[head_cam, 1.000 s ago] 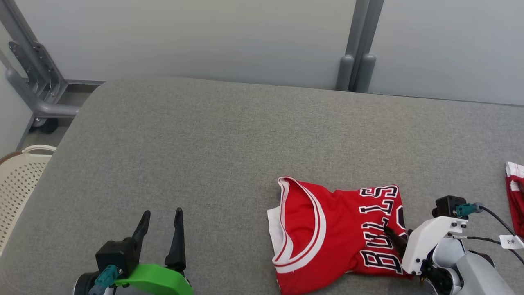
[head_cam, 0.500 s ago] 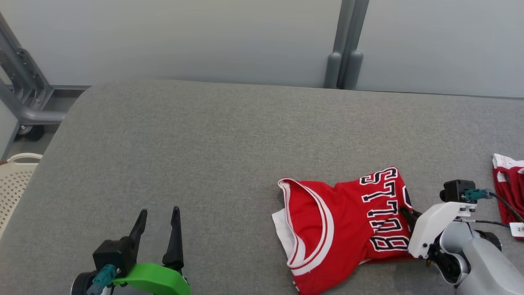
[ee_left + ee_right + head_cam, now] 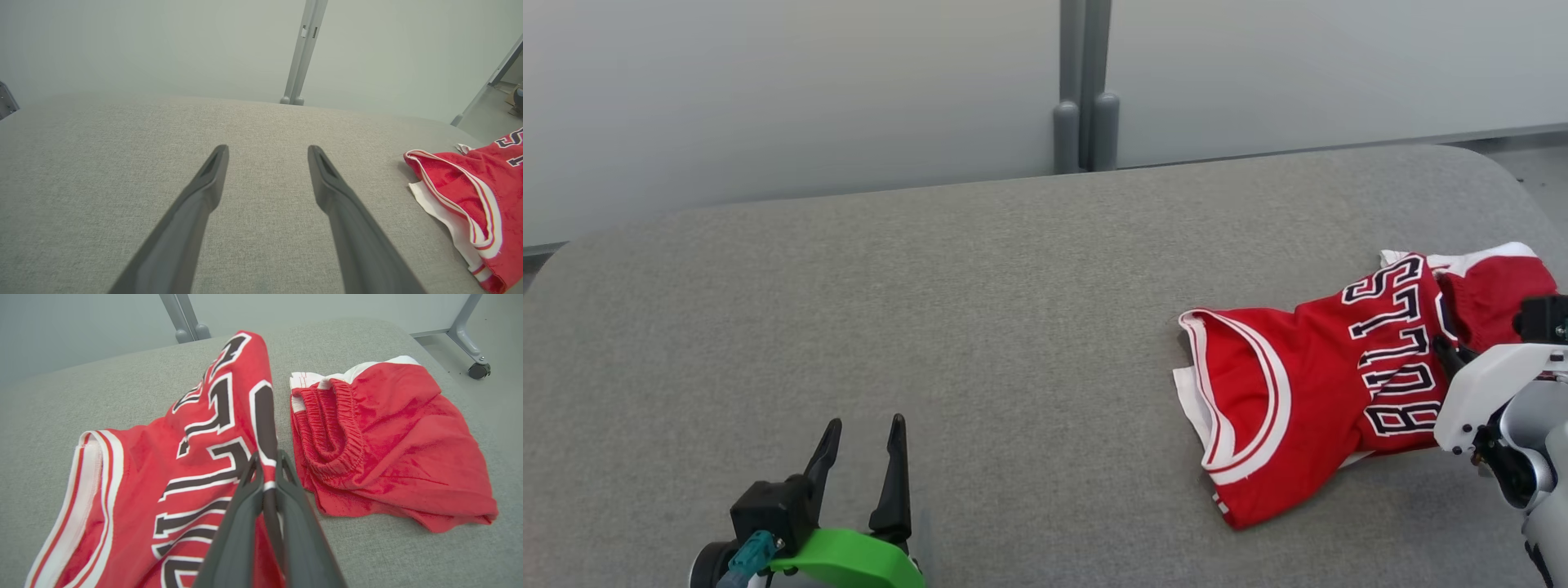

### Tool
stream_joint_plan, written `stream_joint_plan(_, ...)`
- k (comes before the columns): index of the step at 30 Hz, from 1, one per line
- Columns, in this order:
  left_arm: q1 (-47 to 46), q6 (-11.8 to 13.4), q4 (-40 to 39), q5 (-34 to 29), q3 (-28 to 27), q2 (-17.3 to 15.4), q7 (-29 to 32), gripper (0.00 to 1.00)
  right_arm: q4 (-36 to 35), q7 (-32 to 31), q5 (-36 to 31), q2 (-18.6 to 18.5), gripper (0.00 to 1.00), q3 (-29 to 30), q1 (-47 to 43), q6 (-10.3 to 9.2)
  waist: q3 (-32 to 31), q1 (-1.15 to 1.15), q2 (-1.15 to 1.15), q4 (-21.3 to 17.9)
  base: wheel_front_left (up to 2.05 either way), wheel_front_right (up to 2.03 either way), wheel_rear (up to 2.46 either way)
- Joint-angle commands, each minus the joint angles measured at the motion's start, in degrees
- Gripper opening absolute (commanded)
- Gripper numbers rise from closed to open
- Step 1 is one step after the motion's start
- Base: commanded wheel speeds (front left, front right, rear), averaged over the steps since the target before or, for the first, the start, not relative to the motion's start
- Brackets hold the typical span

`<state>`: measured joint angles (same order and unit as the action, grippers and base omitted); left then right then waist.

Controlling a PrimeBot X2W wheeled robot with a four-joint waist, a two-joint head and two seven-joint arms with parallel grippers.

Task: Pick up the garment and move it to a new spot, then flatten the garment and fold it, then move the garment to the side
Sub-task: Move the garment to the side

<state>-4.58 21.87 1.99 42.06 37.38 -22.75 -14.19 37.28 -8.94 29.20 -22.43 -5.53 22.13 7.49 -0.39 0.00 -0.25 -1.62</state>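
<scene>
Head view: the red jersey (image 3: 1307,392) lies crumpled at the right of the grey worktop (image 3: 931,310), its far-right end against red shorts (image 3: 1490,286). The left hand (image 3: 866,421), near left, is spread and holds nothing. The right hand (image 3: 1450,355) is at the jersey's right edge.

Left wrist view: the 2 fingers stand wide apart, with the jersey (image 3: 470,183) at right.

Right wrist view: the right hand (image 3: 267,457) pinches a fold of the jersey, with the shorts (image 3: 388,437) just beside it.

- From the head we look down over the desk (image 3: 931,310) toward the wall (image 3: 768,98).
- Our left wrist camera sits low, facing along the left claw (image 3: 267,149) across it.
- Our right wrist camera is close over the jersey (image 3: 196,457), which all three views share.
</scene>
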Motion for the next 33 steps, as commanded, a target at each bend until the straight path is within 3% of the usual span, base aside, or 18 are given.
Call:
stream_joint_plan(1, -0.8, -0.1, 0.1, -0.6, 0.0, 0.1, -0.3, 1.0, -0.3, 0.0, -0.6, -0.5, 0.0, 0.4, 0.8, 0.0, 0.4, 0.0, 0.25, -5.0, 0.0, 0.0, 0.0)
stream_joint_plan(8, -2.2, -1.0, 1.1, -1.2, 0.3, 1.2, -0.5, 1.0, -2.2, -1.0, -2.4, -0.8, 0.0, 2.3, 2.0, 0.0, 1.7, 0.0, 0.25, -10.2, 0.0, 0.0, 0.0)
stream_joint_plan(13, -3.0, -1.4, 1.8, -1.6, 0.7, 1.6, -0.5, 1.0, -3.6, -1.6, -3.5, 0.2, 0.0, 2.8, 2.6, 0.0, 2.3, 0.0, 0.25, -11.4, 0.0, 0.0, 0.0)
stream_joint_plan(28, -3.1, -1.9, 3.2, -1.1, 0.2, 1.5, -0.7, 1.0, -4.8, -4.0, -9.3, 2.5, 0.0, 3.9, 11.9, 0.0, 2.0, 0.0, 0.25, -8.7, 0.0, 0.0, 0.0)
stream_joint_plan(33, -3.7, -1.8, 2.9, -1.5, 0.4, 1.4, -0.6, 1.0, -2.6, -4.2, -11.9, 0.4, 0.0, 6.4, 15.4, -0.01, 2.7, 0.0, 0.25, -7.1, 0.0, 0.0, 0.0)
